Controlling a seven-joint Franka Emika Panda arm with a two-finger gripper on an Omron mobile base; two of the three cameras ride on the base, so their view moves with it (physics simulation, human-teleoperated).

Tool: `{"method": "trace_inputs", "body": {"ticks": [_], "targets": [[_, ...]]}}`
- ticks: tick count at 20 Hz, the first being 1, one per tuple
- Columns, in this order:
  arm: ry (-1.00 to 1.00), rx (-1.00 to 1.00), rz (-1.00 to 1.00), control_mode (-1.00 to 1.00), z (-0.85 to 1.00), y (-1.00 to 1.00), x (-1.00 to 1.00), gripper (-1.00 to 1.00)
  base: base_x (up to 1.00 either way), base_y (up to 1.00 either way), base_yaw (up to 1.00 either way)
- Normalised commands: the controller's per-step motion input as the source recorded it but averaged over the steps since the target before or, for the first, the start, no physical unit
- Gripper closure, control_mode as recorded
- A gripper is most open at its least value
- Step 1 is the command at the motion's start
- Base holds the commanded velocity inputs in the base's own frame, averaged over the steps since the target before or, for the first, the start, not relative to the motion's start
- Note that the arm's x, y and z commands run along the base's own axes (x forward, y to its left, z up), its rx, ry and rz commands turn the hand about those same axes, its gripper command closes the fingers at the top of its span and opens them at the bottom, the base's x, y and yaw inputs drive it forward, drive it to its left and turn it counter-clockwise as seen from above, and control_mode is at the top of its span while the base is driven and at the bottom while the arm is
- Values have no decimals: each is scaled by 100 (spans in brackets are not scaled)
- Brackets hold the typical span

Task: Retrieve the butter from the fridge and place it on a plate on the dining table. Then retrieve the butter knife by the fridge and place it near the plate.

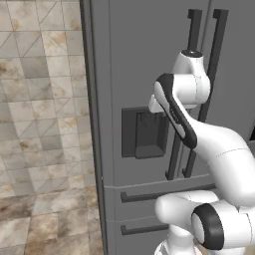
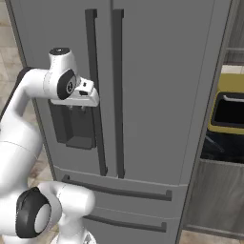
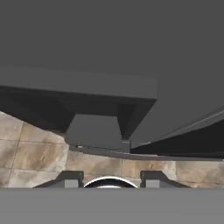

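The grey fridge (image 1: 129,60) (image 2: 157,71) (image 3: 131,43) stands right in front of me with both doors shut. Two long dark handles (image 2: 91,71) run down its middle. My gripper (image 2: 77,108) (image 3: 111,179) points downward close to the left door, just above the dark dispenser panel (image 1: 144,132) (image 2: 71,126) and left of the left handle. Its fingertips (image 3: 70,179) stand apart with nothing between them. The butter is hidden behind the closed doors. The plate, the dining table and the butter knife are out of view.
Beige floor tiles (image 1: 45,124) spread to the fridge's left. To its right, a yellow oven (image 2: 228,112) sits above a grey cabinet (image 2: 214,200). Lower fridge drawers (image 2: 119,190) with horizontal handles lie behind my arm's base.
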Motion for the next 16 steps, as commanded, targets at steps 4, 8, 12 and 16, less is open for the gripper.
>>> {"method": "trace_inputs", "body": {"ticks": [4, 8, 12, 16], "targets": [[-7, 2, 0, -100, 0, -13, -31, -100, 0, 0, 0], [-33, 1, -5, -100, -17, -20, -53, -100, 0, 0, 0], [-31, 0, -7, -100, -32, -15, -28, -100, 0, 0, 0], [0, -1, -1, -100, -21, 0, -4, -100, 0, 0, 0]]}}
